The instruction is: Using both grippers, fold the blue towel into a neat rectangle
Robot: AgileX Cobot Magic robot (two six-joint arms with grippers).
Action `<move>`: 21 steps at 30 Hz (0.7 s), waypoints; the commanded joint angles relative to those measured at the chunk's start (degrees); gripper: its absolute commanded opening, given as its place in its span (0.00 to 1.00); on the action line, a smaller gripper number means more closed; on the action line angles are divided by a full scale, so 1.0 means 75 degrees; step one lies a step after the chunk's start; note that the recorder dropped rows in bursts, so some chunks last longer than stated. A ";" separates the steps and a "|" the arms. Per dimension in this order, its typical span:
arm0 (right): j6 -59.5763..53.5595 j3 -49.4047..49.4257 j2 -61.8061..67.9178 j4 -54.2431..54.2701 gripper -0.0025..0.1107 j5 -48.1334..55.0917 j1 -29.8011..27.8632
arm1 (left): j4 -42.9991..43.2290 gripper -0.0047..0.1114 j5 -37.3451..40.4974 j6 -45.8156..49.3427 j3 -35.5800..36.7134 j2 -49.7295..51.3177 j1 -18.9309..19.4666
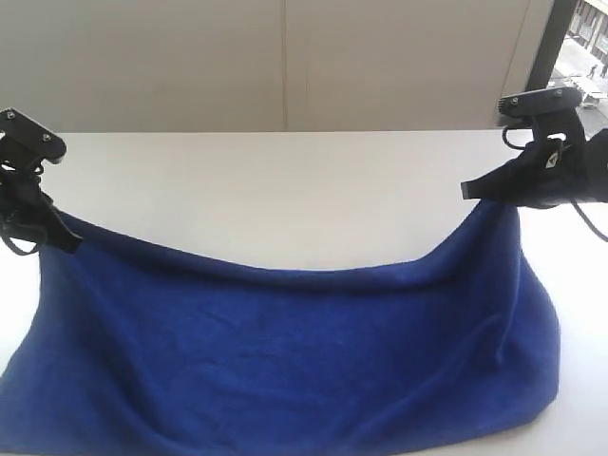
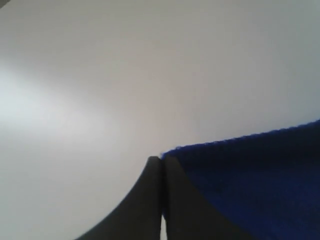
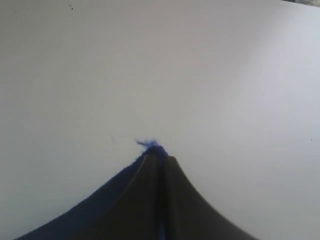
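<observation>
Towel [image 1: 285, 370] is held up by two corners and sags in a curve across the lower half of the frame, over the white table [image 1: 285, 180]. Left gripper [image 1: 66, 237] is clamped on the corner at mid left, right gripper [image 1: 472, 190] on the corner at mid right. In both wrist views the jaws are seen pressed together on blue cloth.

Bright daylight is admitted through the window [image 1: 581, 47] behind the right gripper [image 1: 472, 189]. Wrist views are rendered soft; fingers [image 3: 142, 200] are silhouetted, blurred. Glare is registered on the table [image 2: 35, 105] beyond the left gripper [image 2: 161, 160].
</observation>
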 commanded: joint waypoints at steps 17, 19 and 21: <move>-0.0029 0.0052 -0.0092 -0.0024 0.74 0.0112 -0.0321 | -0.0147 0.74 -0.0104 -0.0049 -0.0001 0.0059 0.0311; -0.0029 0.0052 -0.0597 -0.0024 0.74 0.0476 -0.0321 | -0.0205 0.70 -0.0149 -0.0388 -0.0001 -0.0463 0.0214; 0.0090 0.0052 -0.1176 0.0003 0.74 0.1231 -0.0321 | -0.0205 0.63 -0.0173 -0.0817 -0.0001 -0.1012 -0.0260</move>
